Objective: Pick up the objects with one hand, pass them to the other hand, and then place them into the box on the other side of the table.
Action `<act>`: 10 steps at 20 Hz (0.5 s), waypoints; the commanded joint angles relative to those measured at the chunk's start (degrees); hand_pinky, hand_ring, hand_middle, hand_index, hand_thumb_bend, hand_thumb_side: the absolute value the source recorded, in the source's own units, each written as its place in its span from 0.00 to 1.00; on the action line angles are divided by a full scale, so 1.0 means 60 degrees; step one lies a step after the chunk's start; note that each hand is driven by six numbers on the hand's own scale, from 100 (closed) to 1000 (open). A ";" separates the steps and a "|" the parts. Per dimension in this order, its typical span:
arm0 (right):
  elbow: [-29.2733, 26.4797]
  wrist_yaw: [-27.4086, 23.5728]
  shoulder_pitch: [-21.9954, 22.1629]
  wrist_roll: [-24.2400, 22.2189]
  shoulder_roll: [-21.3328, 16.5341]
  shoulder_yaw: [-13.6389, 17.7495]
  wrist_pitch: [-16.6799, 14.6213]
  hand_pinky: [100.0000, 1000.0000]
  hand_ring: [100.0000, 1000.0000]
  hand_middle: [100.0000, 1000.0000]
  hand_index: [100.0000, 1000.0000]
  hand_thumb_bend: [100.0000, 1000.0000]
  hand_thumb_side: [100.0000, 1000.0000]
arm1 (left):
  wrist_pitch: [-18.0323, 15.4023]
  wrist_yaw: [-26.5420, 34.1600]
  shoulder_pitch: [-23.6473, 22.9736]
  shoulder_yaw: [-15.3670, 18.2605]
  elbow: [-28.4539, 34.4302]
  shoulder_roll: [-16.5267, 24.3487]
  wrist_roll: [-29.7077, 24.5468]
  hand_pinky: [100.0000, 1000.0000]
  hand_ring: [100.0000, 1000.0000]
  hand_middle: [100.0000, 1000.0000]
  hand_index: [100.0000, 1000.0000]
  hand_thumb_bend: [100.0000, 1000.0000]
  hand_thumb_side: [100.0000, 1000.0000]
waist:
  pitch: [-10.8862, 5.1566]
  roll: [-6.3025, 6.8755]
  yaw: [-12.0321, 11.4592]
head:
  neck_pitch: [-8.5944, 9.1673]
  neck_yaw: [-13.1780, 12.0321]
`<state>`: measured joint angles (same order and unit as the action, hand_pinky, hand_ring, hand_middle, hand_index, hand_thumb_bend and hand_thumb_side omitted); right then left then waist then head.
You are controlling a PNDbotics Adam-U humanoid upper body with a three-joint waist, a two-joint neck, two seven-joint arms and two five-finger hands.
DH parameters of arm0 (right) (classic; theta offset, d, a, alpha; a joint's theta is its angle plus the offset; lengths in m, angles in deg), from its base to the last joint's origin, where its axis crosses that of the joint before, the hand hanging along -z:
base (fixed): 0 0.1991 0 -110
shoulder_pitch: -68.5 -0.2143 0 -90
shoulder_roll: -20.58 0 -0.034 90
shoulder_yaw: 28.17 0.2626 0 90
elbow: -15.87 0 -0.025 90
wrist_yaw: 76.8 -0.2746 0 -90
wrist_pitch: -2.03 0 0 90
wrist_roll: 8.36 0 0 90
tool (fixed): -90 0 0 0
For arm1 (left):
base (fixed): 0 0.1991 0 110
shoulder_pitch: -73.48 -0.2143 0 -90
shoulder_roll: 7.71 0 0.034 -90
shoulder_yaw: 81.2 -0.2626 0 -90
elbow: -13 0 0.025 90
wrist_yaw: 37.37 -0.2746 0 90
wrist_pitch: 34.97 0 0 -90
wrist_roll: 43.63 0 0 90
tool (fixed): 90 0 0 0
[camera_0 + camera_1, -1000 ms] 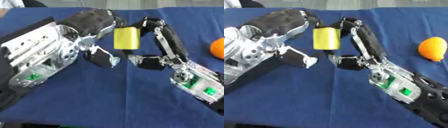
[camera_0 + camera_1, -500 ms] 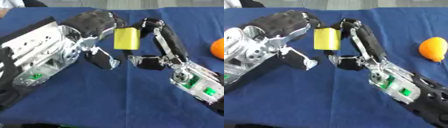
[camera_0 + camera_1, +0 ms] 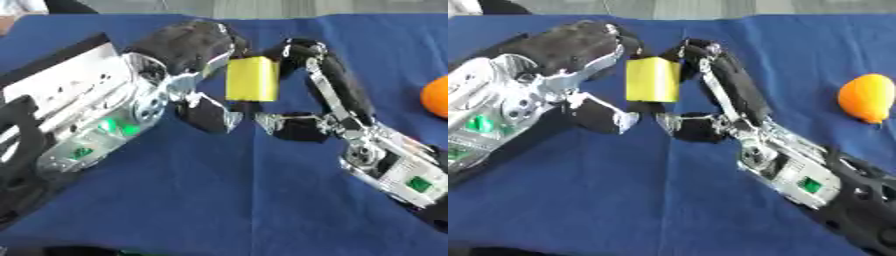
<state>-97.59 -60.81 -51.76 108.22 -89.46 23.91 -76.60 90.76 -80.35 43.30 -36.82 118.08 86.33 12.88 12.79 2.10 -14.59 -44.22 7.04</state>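
A yellow block (image 3: 252, 79) hangs above the blue table between my two hands. My right hand (image 3: 337, 102) comes in from the lower right; its fingers arch over to the block's upper right edge and its thumb (image 3: 284, 125) sits under the block. My left hand (image 3: 188, 47) comes in from the left, with curled fingers at the block's upper left corner and its thumb (image 3: 210, 112) just below the block's lower left. Only my right hand holds the block. No box shows in either view.
An orange fruit (image 3: 866, 97) lies on the blue cloth (image 3: 649, 200) at the right edge. The left forearm (image 3: 70, 125) covers much of the left side; the right forearm (image 3: 815, 180) crosses the lower right.
The left hand and forearm have shifted slightly nearer the block, its thumb a little higher. The block, the right hand and the orange fruit stay in place.
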 commanded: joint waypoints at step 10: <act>-0.0189 0.0115 -0.0151 -0.0075 -0.0017 -0.0038 -0.0156 0.46 0.44 0.41 0.49 0.17 0.00 | 0.0362 0.0427 0.0046 0.0022 -0.0211 -0.0039 0.0705 0.85 0.73 0.49 0.58 0.00 0.19 | 0.0015 0.0135 0.0009 | 0.0017 -0.0030</act>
<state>-97.41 -60.41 -51.77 107.96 -89.48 23.93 -76.97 92.27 -77.91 42.88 -37.35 117.26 85.86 16.98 12.79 2.32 -14.55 -44.22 7.00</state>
